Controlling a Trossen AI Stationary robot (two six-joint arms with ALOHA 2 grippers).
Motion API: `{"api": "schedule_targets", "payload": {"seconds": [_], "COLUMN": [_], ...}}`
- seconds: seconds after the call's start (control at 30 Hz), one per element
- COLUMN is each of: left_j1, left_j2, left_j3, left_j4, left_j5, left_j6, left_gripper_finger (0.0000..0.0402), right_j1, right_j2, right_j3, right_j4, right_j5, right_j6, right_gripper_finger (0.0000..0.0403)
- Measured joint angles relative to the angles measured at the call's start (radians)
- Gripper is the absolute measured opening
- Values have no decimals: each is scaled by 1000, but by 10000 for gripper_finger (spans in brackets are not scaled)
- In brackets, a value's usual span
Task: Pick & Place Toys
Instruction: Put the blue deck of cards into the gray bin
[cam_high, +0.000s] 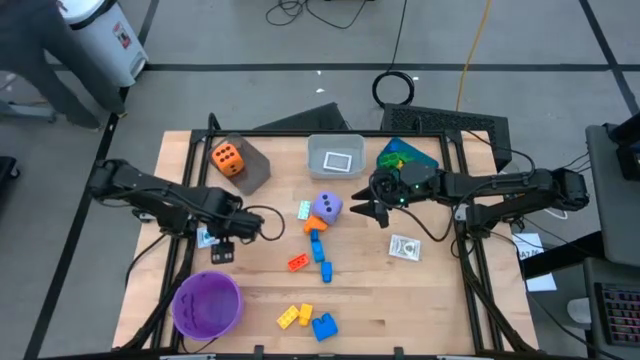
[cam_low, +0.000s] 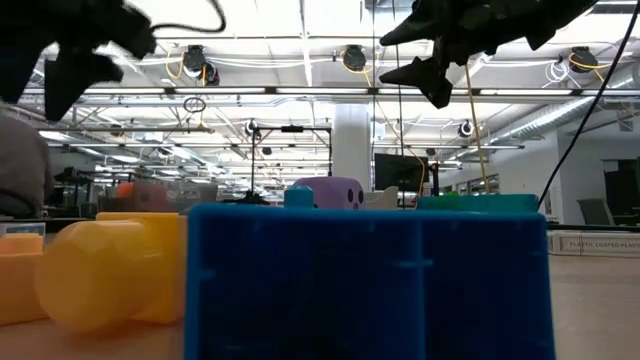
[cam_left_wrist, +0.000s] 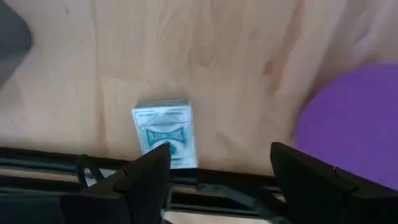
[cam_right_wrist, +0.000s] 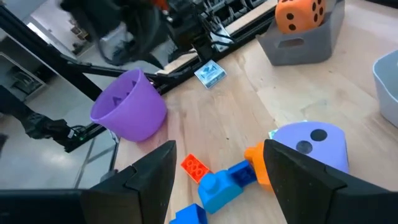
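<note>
Holding still: the right hand (cam_high: 372, 208), fingers spread and empty, hovers beside the purple die (cam_high: 327, 207).

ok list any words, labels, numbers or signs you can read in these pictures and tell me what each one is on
"PLASTIC COATED PLA…" partly legible, on a box in the room in the low view.
Card pack by the left gripper: teal ornament, no legible words.
Second card pack on the table: print too small.
Orange die and purple die: dots only, no numerals.
Label on the white canister on the floor: too small.
</note>
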Motion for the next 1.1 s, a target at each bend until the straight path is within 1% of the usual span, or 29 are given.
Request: {"api": "schedule_targets", "payload": {"seconds": [0.17, 0.3, 0.37, 0.43, 0.53, 0.6, 0.8, 0.87, 1.1], "left_j1": [25, 48, 63, 73, 80, 87, 114, 120, 122], "left_j2": [-45, -74, -79, -78, -93, -92, -94, -93, -94], "left_j3": [-155, -260, -284, -290, -292, -301, -301, -301, -301], "left_j4": [18, 47, 60, 78, 136, 166, 167, 163, 159], "left_j5": [18, 36, 36, 28, -22, -25, -27, -27, -20], "left_j6": [74, 78, 72, 86, 107, 113, 10, 1, 76], "left_gripper_finger": [282, 282, 282, 282, 282, 282, 282, 282, 283], "right_j1": [0, 0, 0, 0, -6, -10, -16, -16, -18], "right_j2": [0, 0, 0, 0, 0, 0, 0, 0, 0], "right_j3": [0, 0, 0, 0, 0, 0, 0, 0, 0], "right_j4": [-1, -2, -2, -2, -2, -2, -2, -2, -2], "right_j5": [0, 0, 0, 0, 0, 1, 3, 3, 3], "right_j6": [-5, -5, -4, -5, -5, -5, -5, -8, -41], "right_gripper_finger": [233, 233, 233, 233, 233, 233, 233, 233, 233]}}
